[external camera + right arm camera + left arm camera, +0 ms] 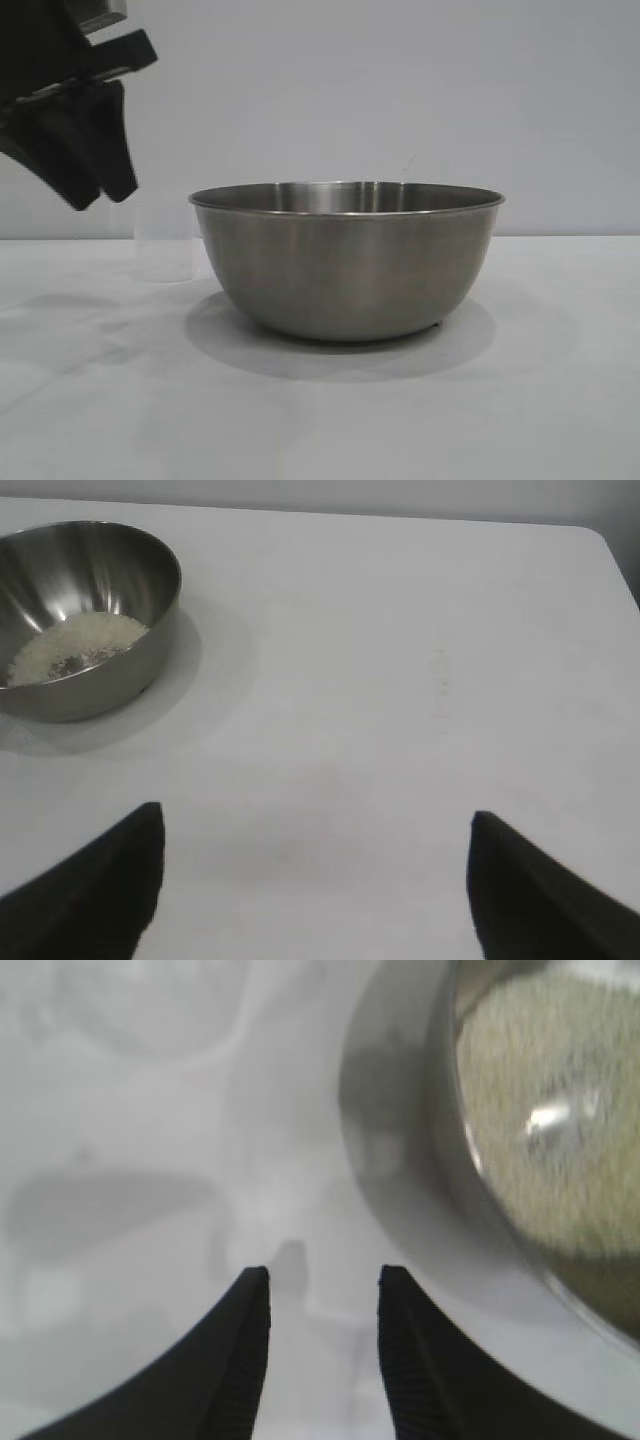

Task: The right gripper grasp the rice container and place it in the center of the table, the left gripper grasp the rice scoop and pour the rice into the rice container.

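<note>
- The bowl (347,262) stands upright on the white table (520,400), about mid-table in the exterior view, throwing a soft shadow around its base.
- Rice (78,645) lies in the bottom of the bowl (85,615), a pale cream heap; the left wrist view shows grains (545,1110) inside the rim too.
- The scoop (165,255) stands upright on the table just behind the bowl's left side, clear and faint against the wall. I cannot tell whether it touches the bowl or holds any rice.
- The left claw (95,175) hangs in the air above the scoop, well off the table, at the upper left. Its fingers point down and grip nothing; in its wrist view, the left claw (322,1360) shows a narrow gap with bare table between the tips.
- The right claw (315,880) is spread wide and empty, hovering over bare table well apart from the bowl.
</note>
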Available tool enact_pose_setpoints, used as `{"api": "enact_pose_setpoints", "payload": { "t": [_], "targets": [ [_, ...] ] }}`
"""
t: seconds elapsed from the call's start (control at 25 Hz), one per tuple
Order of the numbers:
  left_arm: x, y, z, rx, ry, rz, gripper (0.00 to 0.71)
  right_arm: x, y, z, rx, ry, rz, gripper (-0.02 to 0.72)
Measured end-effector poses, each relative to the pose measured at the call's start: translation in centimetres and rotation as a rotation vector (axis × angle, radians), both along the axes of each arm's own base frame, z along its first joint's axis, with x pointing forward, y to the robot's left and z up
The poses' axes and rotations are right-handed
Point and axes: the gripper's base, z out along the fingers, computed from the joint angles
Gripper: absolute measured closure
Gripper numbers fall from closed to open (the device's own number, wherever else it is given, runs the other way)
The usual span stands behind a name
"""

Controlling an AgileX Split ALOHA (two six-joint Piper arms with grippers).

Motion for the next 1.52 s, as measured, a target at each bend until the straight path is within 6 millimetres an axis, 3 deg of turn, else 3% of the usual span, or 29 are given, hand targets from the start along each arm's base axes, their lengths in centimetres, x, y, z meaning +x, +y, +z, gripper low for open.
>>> {"api": "enact_pose_setpoints", "payload": {
  "t": [0.28,0.6,0.88,1.2,1.48,1.52],
  "targets": [
    [-2.7,2.2,2.7,0.18,0.081,0.008,0.485,0.0,0.0,0.0,0.0,0.0,0.0,0.137],
    [-7.0,4.5,10.2,0.198,-0.142,0.072,0.485,0.0,0.0,0.0,0.0,0.0,0.0,0.137],
    [-12.2,6.1,15.0,0.132,-0.309,0.1,0.485,0.0,0.0,0.0,0.0,0.0,0.0,0.137],
    [-19.2,8.3,17.9,0.08,-0.418,0.119,0.485,0.0,0.0,0.0,0.0,0.0,0.0,0.137],
    [-25.5,10.2,19.1,0.013,-0.559,0.132,0.485,0.0,0.0,0.0,0.0,0.0,0.0,0.137],
    [-26.4,10.4,19.2,0.005,-0.578,0.134,0.436,0.0,0.0,0.0,0.0,0.0,0.0,0.137]
  ]
}}
